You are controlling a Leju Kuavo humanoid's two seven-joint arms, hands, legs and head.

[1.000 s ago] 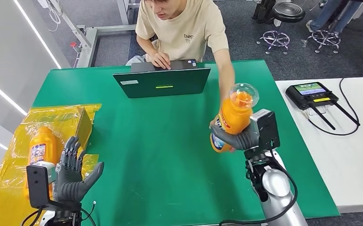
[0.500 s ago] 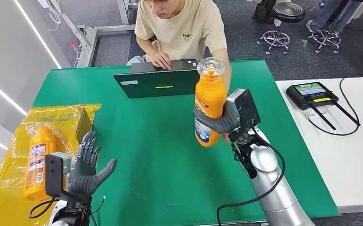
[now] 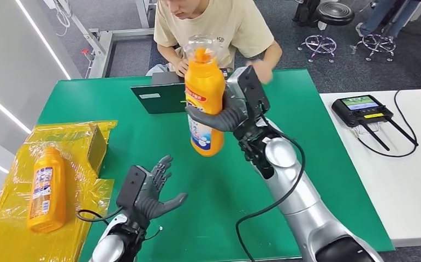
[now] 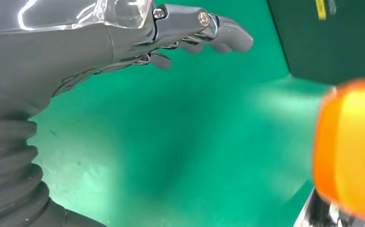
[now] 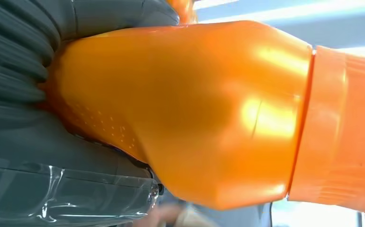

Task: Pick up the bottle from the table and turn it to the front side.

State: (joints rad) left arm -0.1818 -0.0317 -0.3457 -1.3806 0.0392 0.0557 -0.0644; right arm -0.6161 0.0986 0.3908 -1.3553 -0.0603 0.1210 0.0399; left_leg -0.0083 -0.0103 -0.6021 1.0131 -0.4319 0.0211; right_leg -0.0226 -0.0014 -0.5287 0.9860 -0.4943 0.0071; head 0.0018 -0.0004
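An orange bottle (image 3: 204,98) with a clear cap and a label hangs upright above the middle of the green table (image 3: 284,136). My right hand (image 3: 227,112) grips it around the body, fingers wrapped over the label. Up close in the right wrist view the bottle (image 5: 209,113) sits tight against my right hand (image 5: 38,118). My left hand (image 3: 153,194) is open, palm facing right, low over the table's near side, below and left of the bottle. In the left wrist view my left hand (image 4: 76,52) has its fingers spread, with the bottle (image 4: 351,151) blurred beyond them.
A second orange bottle (image 3: 45,188) lies on a yellow plastic sheet (image 3: 11,218) at the table's left. A person (image 3: 219,30) sits at the far side behind a dark laptop (image 3: 159,95). A white table with a controller (image 3: 361,109) stands on the right.
My right hand has carried the bottle left and away from me, raising it higher and more upright. My left hand has moved right toward the table's middle. The person's hand has drawn back.
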